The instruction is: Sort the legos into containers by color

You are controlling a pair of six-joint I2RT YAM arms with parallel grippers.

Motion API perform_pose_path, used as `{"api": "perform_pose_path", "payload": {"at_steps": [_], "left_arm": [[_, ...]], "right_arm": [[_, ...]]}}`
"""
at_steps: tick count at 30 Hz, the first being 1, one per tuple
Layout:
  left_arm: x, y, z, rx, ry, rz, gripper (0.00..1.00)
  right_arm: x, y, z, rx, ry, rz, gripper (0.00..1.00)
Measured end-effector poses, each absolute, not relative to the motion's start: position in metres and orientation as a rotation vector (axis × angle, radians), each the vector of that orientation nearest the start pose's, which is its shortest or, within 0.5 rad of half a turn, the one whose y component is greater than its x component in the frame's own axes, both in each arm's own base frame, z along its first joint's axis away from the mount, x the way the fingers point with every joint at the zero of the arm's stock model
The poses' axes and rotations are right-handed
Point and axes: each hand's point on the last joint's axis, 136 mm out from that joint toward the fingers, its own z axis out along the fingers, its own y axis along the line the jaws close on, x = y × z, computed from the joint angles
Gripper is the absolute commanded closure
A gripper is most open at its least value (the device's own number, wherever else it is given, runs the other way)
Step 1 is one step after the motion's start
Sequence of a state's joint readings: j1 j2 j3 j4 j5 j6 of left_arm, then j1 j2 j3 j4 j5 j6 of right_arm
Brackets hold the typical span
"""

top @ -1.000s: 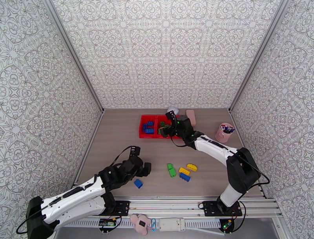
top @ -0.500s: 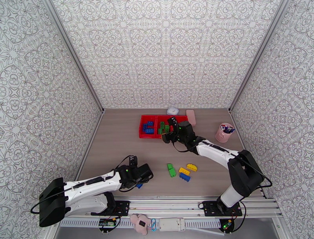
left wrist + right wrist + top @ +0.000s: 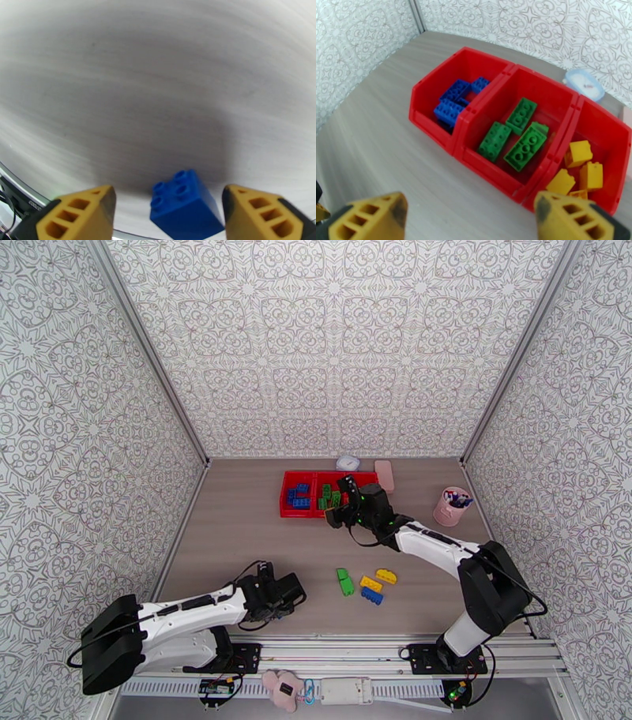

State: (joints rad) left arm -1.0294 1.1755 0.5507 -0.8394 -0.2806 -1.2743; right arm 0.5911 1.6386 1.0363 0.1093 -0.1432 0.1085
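Where the left claw (image 3: 169, 199) hangs low by the desk's (image 3: 237, 524) near edge, its fingers stand apart around a blue brick (image 3: 185, 209). There is a clear gap on one side, and the other side is too close to judge. The brick is squarish, with four studs up and no long axis. The right claw (image 3: 474, 215) gapes empty just before the red tray (image 3: 430, 118), whose length follows the far edge. Blue bricks (image 3: 452, 106) fill its leftmost bin, green bricks (image 3: 525, 146) lie slantwise in the middle, and yellow bricks (image 3: 578, 154) sit in the rightmost. Loose bricks (image 3: 370, 583) lie mid-desk.
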Motion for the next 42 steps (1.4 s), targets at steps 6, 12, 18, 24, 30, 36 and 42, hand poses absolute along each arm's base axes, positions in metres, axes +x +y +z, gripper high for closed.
{"api": "perform_pose_path", "payload": {"at_steps": [6,12,18,24,30,36,42], "left_arm": [[0.129,-0.126,0.022,-0.376,2.829,0.031,0.47],[0.129,-0.127,0.021,-0.372,2.836,0.020,0.67],[0.130,-0.128,0.022,-0.352,2.834,0.013,0.72],[0.141,-0.130,0.033,-0.314,2.789,-0.022,0.72],[0.183,-0.143,0.065,-0.304,2.671,-0.129,0.72],[0.251,-0.153,0.108,-0.327,2.509,-0.211,0.72],[0.322,-0.161,0.140,-0.298,2.396,-0.207,0.72]], "right_arm": [[0.392,0.293,0.172,-0.592,2.024,0.574,0.12],[0.392,0.293,0.172,-0.587,2.025,0.576,0.12],[0.388,0.290,0.166,-0.585,2.037,0.577,0.12],[0.377,0.289,0.173,-0.577,2.029,0.599,0.12],[0.344,0.297,0.188,-0.630,1.984,0.640,0.10],[0.308,0.305,0.194,-0.686,1.947,0.659,0.07],[0.290,0.313,0.200,-0.723,1.915,0.667,0.06]]}}
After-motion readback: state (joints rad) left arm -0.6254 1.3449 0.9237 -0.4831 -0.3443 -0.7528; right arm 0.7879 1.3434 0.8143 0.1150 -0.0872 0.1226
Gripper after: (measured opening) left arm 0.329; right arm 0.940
